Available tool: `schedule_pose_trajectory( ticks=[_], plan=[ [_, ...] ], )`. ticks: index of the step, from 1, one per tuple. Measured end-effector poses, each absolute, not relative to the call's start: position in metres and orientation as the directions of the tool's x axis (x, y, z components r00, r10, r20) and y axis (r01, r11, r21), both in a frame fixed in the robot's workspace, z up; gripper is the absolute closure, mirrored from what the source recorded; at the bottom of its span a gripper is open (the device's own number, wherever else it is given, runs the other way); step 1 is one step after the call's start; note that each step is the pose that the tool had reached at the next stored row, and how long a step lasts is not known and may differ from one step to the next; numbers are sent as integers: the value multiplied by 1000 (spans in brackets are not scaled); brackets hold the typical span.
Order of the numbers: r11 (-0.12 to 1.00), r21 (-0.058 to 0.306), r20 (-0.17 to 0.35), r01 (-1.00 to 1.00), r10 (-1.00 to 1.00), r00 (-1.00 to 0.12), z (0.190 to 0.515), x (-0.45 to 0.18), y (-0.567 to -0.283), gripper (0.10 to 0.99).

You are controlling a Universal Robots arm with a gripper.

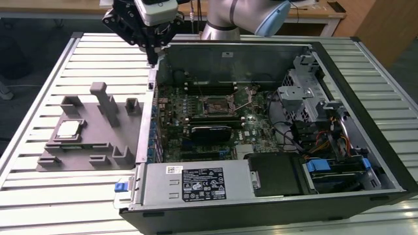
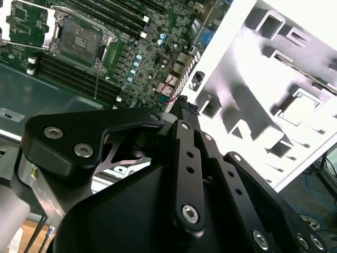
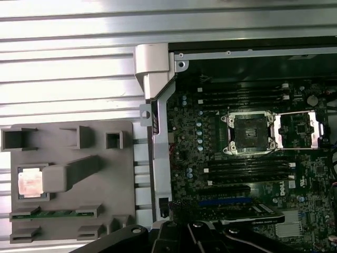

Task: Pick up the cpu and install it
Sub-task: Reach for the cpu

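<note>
"Where was the cpu (image 1: 68,129)?"

"It lay flat in a pocket of the grey holder (image 1: 98,152). The holder sat just beside the open computer case (image 1: 385,161), on the exterior view's left. Nothing touched the cpu."

"And the end effector (image 1: 152,58)?"

"It hung high over the case's back corner, well apart from the cpu. Its fingers (image 2: 181,158) looked pressed together with nothing between them, though the tips were hard to see."

"How could the pick go well?"

"I think it had to open, come straight down and pinch the cpu by its edges, keeping it level. The holder's tall posts (image 1: 99,98) stood near, so it had to be careful."

"And the surface (image 1: 58,205)?"

"Pale metal slats, with wooden furniture (image 1: 379,24) behind."
</note>
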State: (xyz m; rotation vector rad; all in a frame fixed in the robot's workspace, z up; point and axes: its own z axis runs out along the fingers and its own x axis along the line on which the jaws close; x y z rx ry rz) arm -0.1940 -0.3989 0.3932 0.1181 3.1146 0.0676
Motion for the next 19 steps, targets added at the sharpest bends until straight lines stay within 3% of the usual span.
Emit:
schedule_pose_trajectory(
  ticks=[19],
  plan=[
    [996,44,-22,75,76,-997,393,-206,-399,980]
  ],
)
